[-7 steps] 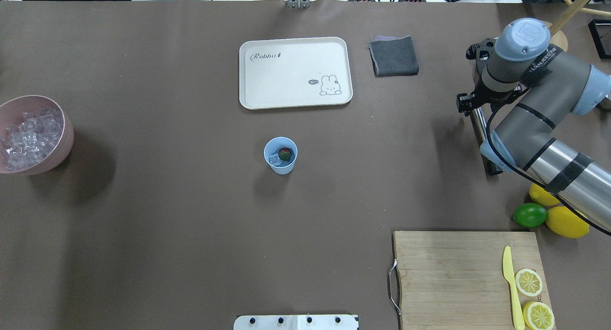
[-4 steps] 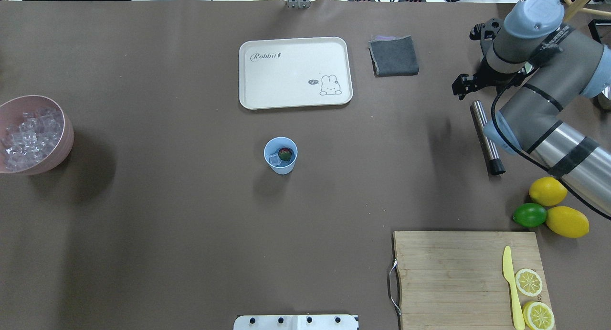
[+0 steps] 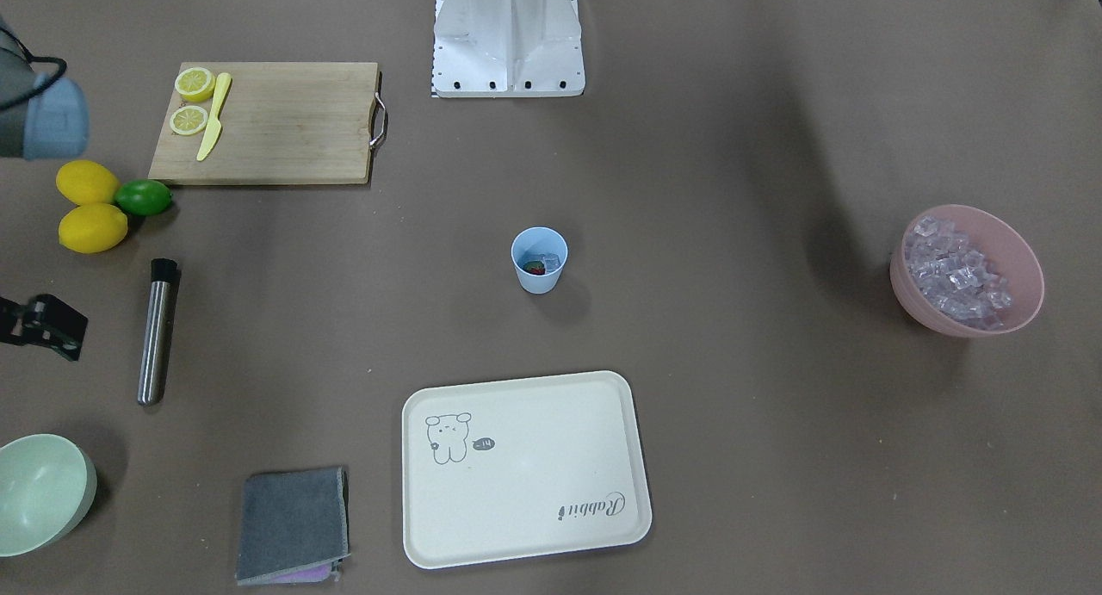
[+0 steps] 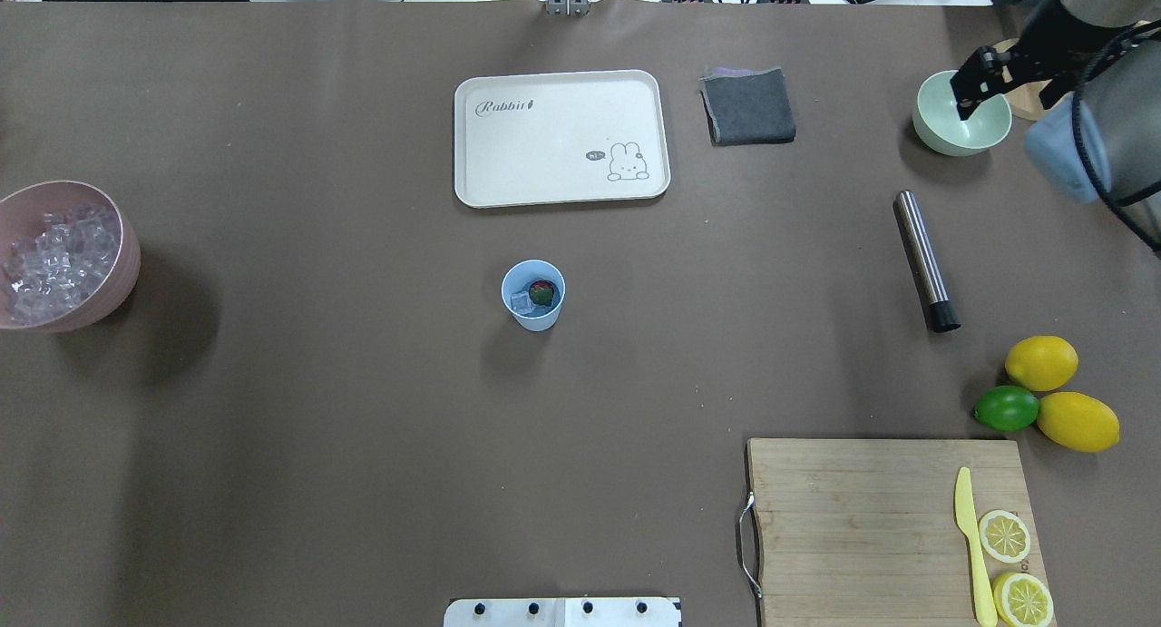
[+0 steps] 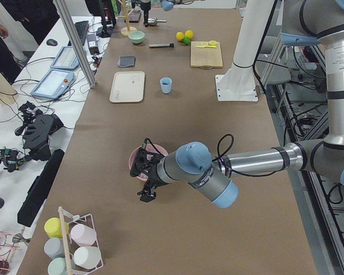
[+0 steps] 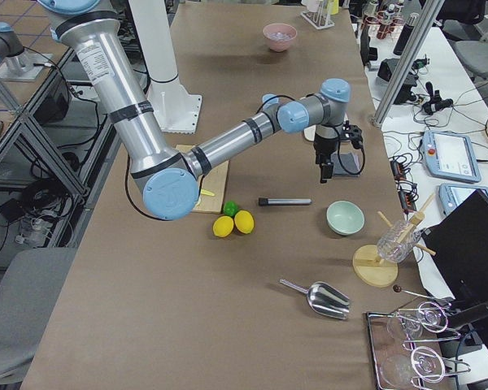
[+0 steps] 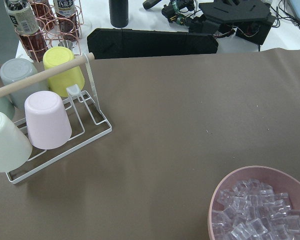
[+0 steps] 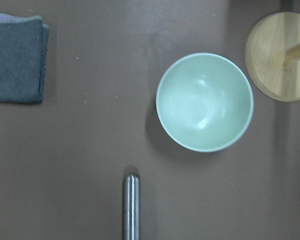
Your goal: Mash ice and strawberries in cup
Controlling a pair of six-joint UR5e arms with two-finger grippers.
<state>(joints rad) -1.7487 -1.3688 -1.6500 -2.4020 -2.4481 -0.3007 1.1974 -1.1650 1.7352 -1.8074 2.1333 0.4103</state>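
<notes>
Right end effector (image 4: 966,92) lifted off steel muddler (image 4: 923,259), over pale-green bowl (image 4: 951,139)

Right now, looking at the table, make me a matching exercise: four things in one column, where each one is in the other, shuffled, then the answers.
1 strawberry
2 yellow knife
3 ice heap
4 steel rod

A on the cutting board
B lying on the bare table
C in the blue cup
D in the pink bowl

Pairs: 1-C, 2-A, 3-D, 4-B.
</notes>
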